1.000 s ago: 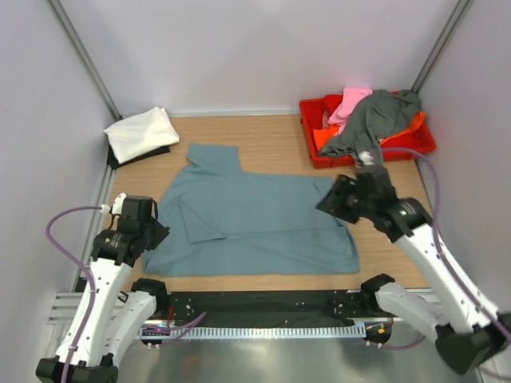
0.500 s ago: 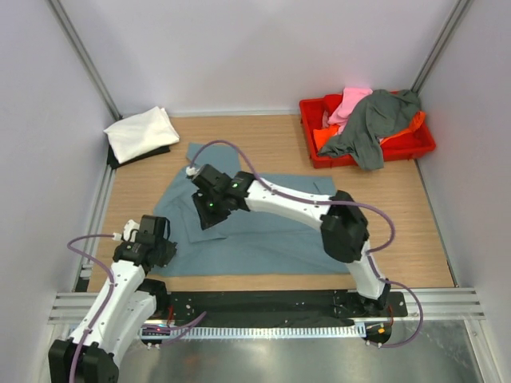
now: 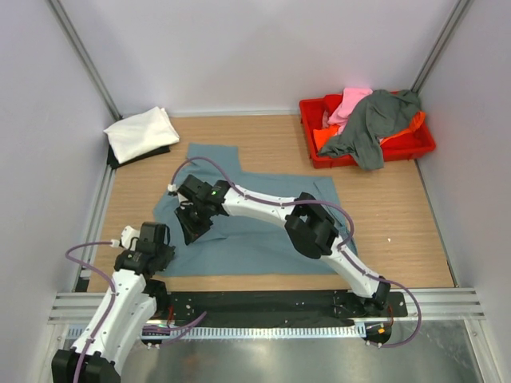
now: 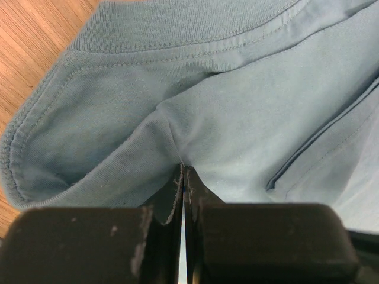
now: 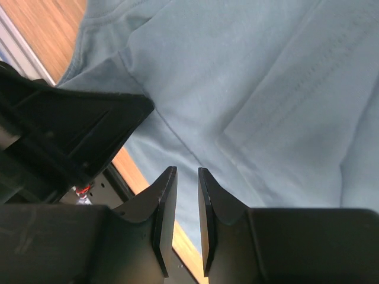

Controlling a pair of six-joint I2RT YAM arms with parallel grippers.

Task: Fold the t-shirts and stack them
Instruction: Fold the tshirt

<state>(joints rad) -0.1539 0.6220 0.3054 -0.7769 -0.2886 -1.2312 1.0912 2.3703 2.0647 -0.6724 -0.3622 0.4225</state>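
Cloth of blue-grey t-shirt point(image 3: 239, 247), spread on bench point(image 3: 399, 223) in front and to the left of red crate point(image 3: 415, 149), looks soft, light and limp, best taken at hems: left gripper point(image 4: 182, 171) clamps the corner farthest from crate, right gripper point(image 5: 186, 177) hovers above it, narrowly apart.

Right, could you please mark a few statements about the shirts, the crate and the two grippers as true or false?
1. The left gripper is shut on the blue shirt's edge. True.
2. The white shirt lies in the red crate. False: it sits folded at the table's far left corner.
3. A dark grey shirt hangs over the crate's rim. True.
4. The right gripper is above the crate. False: it is over the blue shirt, close to the left gripper.
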